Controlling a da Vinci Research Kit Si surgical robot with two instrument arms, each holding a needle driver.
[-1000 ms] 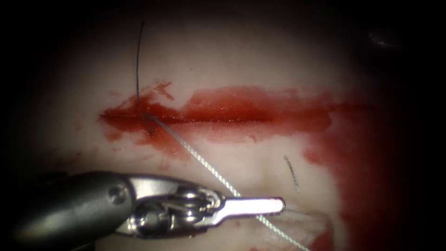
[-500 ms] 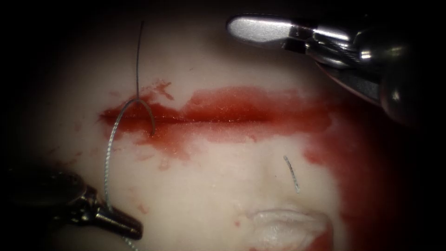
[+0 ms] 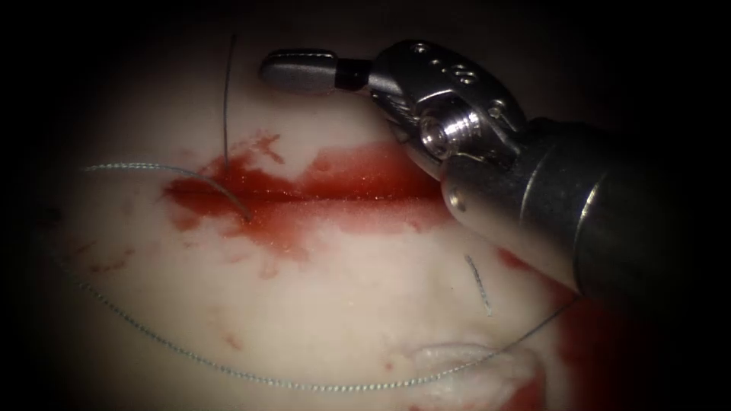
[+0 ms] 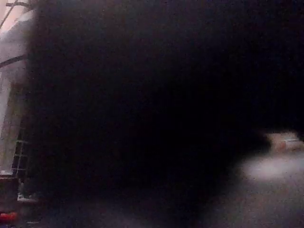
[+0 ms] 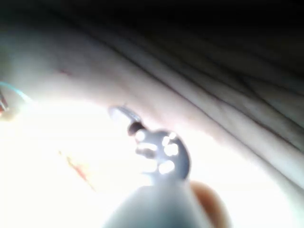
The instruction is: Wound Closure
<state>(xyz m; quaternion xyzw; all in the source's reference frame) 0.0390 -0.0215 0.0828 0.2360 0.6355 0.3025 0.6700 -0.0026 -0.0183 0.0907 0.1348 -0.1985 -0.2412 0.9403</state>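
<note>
The right tool (image 3: 298, 70) hovers above the cut (image 3: 320, 199), jaws together, holding nothing. The thread (image 3: 228, 371) leaves the cut's left end and curves across the tissue (image 3: 343, 304) below it.

Readable text: we find none.
Right tool (image 3: 298, 70): we see small round holes on its metal wrist, but no letters or numbers.
Tissue (image 3: 343, 304): we read no label or mark on it, just red fluid (image 3: 358, 171) along the cut.
Thread (image 3: 251, 377): we see no tag or print on it.
Left wrist view: we can make out no sign or writing.
Right wrist view: we can read nothing on the tool.
</note>
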